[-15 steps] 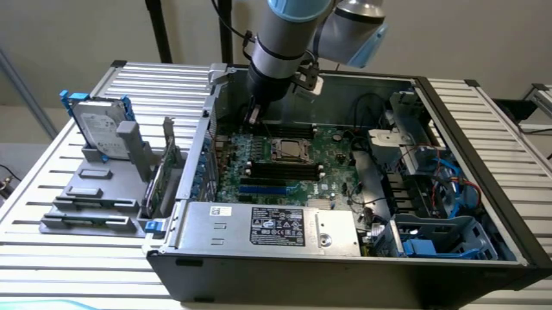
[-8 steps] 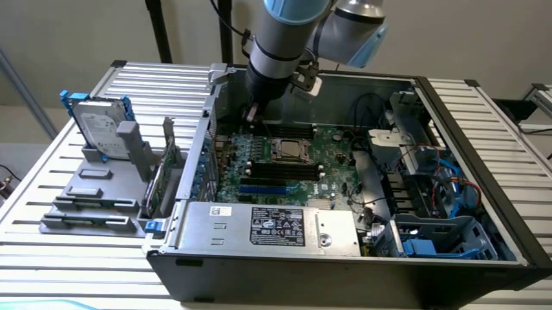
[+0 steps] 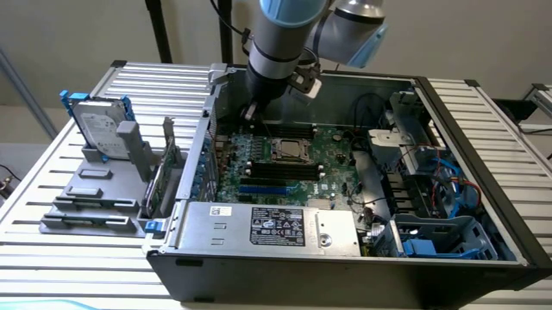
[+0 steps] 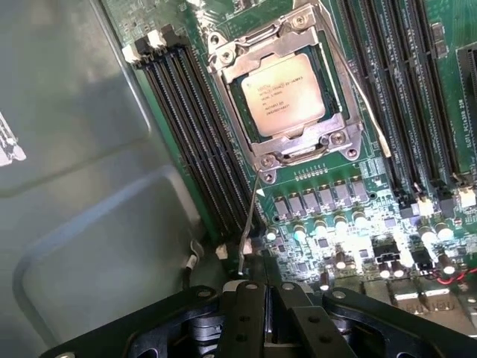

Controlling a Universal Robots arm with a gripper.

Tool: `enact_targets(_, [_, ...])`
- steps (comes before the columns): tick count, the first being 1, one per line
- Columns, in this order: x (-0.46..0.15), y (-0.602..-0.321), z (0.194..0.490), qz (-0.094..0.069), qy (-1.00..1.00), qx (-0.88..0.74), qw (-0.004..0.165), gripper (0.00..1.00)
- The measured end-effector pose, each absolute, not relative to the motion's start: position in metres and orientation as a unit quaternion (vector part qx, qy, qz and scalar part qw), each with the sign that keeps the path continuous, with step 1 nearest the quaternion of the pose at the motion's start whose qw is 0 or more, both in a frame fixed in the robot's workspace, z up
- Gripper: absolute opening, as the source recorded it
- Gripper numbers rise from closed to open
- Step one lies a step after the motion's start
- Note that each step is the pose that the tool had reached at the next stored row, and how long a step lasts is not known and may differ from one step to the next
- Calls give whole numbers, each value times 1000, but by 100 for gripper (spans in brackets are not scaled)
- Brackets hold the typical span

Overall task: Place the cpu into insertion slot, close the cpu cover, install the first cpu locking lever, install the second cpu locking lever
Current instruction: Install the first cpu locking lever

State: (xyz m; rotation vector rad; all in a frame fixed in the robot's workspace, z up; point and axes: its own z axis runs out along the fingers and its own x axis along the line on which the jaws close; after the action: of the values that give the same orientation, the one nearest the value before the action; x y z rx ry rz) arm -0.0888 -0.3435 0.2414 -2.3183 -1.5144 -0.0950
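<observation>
The cpu [image 4: 287,93] lies flat in the insertion slot [image 4: 240,101] on the green board, its pale printed top showing. The silver cpu cover [image 4: 298,142] is folded down around it as a frame. One thin wire locking lever [image 4: 250,216] slants from the socket's corner to its free end right at my fingertips; whether they touch it I cannot tell. A second wire lever [image 4: 365,104] runs along the socket's other side. My gripper [image 4: 270,289] is shut, with nothing seen between the fingers. In the exterior view the gripper [image 3: 250,113] hangs inside the case, just beyond the socket [image 3: 289,150].
Long black memory slots [image 4: 197,142] flank the socket on both sides. The grey case wall [image 4: 74,186] stands close beside the gripper. A power supply [image 3: 267,226] fills the case's near side, cables and drive bays [image 3: 431,187] the exterior view's right. A hard drive [image 3: 99,126] stands outside.
</observation>
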Motion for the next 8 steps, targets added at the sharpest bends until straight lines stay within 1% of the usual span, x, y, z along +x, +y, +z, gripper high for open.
enact_targets(8, [-90, -343, 244, -48, -503, -841, 195, 11])
